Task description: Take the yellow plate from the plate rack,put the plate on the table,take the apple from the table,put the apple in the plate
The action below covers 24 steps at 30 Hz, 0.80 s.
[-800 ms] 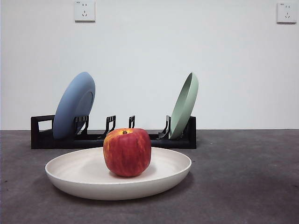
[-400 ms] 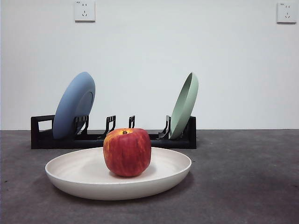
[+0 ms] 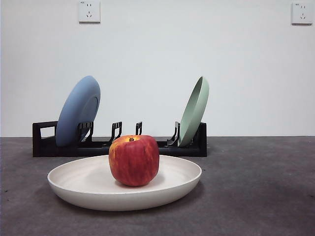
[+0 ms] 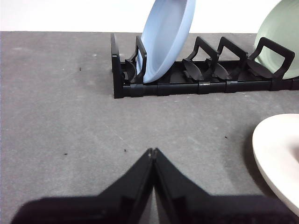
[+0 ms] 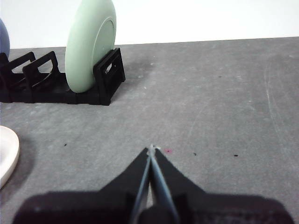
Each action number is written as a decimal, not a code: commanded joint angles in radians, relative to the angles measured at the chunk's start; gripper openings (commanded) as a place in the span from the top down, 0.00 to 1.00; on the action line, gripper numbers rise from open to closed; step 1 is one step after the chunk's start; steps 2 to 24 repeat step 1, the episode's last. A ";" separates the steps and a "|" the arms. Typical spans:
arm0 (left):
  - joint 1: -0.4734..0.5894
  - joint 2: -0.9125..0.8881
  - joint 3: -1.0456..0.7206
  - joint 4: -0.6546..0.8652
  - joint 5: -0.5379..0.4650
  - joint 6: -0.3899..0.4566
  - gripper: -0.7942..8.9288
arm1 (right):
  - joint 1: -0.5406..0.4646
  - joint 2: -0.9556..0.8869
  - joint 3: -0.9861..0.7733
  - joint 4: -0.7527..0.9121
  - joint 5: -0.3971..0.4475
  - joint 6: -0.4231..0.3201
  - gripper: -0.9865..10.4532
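The red apple (image 3: 134,160) rests in the middle of the yellow plate (image 3: 78,182), a wide cream dish lying flat on the dark grey table (image 3: 256,187) in front of the black plate rack (image 3: 44,140). Part of the plate's rim shows in the left wrist view (image 4: 280,158) and a sliver of the plate in the right wrist view (image 5: 7,154). My left gripper (image 4: 152,151) hovers shut over bare table to one side of the plate, holding nothing. On the plate's other side, my right gripper (image 5: 150,149) is shut and empty too. Neither arm appears in the front view.
A blue plate (image 3: 78,110) leans in the rack's left end and a pale green plate (image 3: 194,111) stands at its right end; the middle slots (image 3: 127,132) hold nothing. A white wall with two sockets stands behind.
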 commanded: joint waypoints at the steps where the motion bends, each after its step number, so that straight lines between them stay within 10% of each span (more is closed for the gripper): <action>1: 0.003 0.000 -0.010 0.005 0.000 -0.005 0.92 | -0.001 -0.001 -0.010 0.007 0.001 0.011 0.91; 24: 0.003 0.000 -0.010 0.005 0.000 -0.005 0.92 | -0.001 -0.001 -0.010 0.007 0.001 0.011 0.91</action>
